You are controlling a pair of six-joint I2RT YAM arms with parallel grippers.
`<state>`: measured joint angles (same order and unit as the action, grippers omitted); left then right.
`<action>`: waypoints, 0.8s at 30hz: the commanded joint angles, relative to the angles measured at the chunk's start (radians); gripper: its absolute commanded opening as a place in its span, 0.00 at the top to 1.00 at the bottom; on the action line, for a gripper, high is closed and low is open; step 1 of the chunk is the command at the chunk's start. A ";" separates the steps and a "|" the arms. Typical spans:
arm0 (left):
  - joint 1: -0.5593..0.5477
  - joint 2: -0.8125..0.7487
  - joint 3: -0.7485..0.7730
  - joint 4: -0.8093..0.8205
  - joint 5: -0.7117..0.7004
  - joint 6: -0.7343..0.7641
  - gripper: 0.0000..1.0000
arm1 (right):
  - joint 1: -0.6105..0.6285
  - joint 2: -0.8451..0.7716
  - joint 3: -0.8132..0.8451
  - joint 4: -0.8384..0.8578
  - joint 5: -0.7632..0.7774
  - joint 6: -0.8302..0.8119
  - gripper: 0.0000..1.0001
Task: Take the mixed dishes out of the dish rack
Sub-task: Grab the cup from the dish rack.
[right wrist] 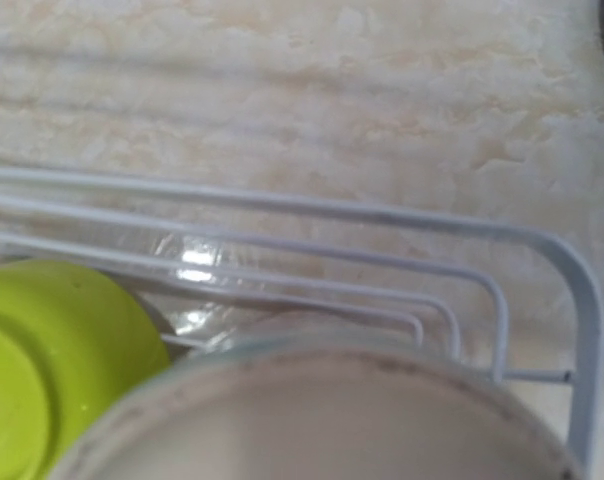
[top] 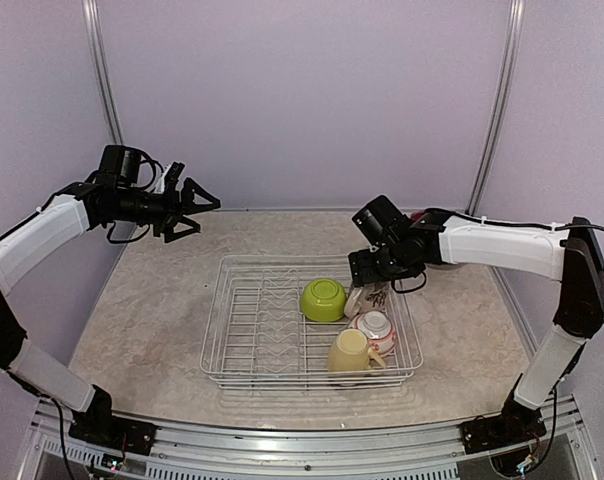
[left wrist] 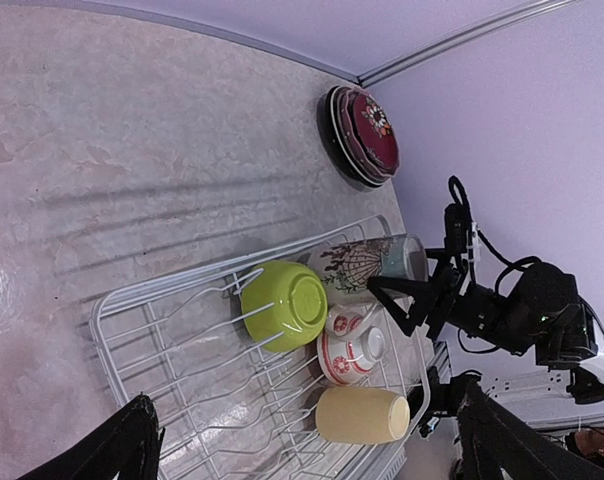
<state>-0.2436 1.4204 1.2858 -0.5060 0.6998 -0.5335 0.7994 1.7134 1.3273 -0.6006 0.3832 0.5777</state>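
On the far left of the top view I see my left gripper (top: 204,215) raised above the beige marbled table (top: 142,320), well apart from everything. Its two black fingers are spread as wide as they go and nothing is between them.

In the middle of the frame lies the dish rack, a large white wire basket (top: 212,325) with low sides. Its left half holds only the upright tines. All the dishes that remain in it are in the right half.

The first one is the lime-green round bowl (top: 323,299), turned upside down and leaning on the tines. Just right of it is the tall cream mug with a printed pattern (top: 367,297), at the far right side of the basket. Below the tall mug in the frame is the small white-and-red bowl (top: 375,325). Nearer to the bottom, in the near right corner, the pale yellow mug (top: 350,352) stands upside down.

The right gripper (top: 370,280) points down at the tall cream mug. In the left wrist view its fingers (left wrist: 387,292) stand apart at the rim of this mug, but I cannot tell whether they touch it. In the right wrist view the open mouth of the mug fills the lower part of the frame.

A stack of round plates (left wrist: 362,135), the top one dark red with a pattern, is on the table outside the basket, in the upper part of the left wrist view.
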 commanded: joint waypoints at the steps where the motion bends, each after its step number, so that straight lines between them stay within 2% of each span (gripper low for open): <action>1: 0.001 -0.008 0.032 -0.009 0.010 0.011 0.01 | 0.017 -0.123 -0.016 0.065 -0.011 -0.007 0.70; 8: 0.002 -0.004 0.033 -0.009 0.010 0.009 0.01 | 0.011 -0.254 -0.123 0.236 -0.047 0.002 1.00; 13: 0.002 -0.009 0.033 -0.009 0.013 0.010 0.01 | -0.012 -0.329 -0.196 0.420 -0.132 0.049 1.00; 16: 0.002 -0.008 0.035 -0.007 0.035 0.009 0.01 | -0.031 -0.382 -0.280 0.603 -0.216 0.090 1.00; 21: -0.011 0.005 0.030 0.022 0.114 -0.010 0.03 | -0.047 -0.434 -0.391 0.891 -0.312 0.145 1.00; 24: -0.020 0.025 0.014 0.079 0.207 -0.057 0.03 | -0.047 -0.423 -0.444 1.084 -0.377 0.177 1.00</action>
<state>-0.2466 1.4212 1.2861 -0.4969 0.7792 -0.5457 0.7605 1.3293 0.9146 0.0437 0.1173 0.6876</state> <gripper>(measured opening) 0.972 0.814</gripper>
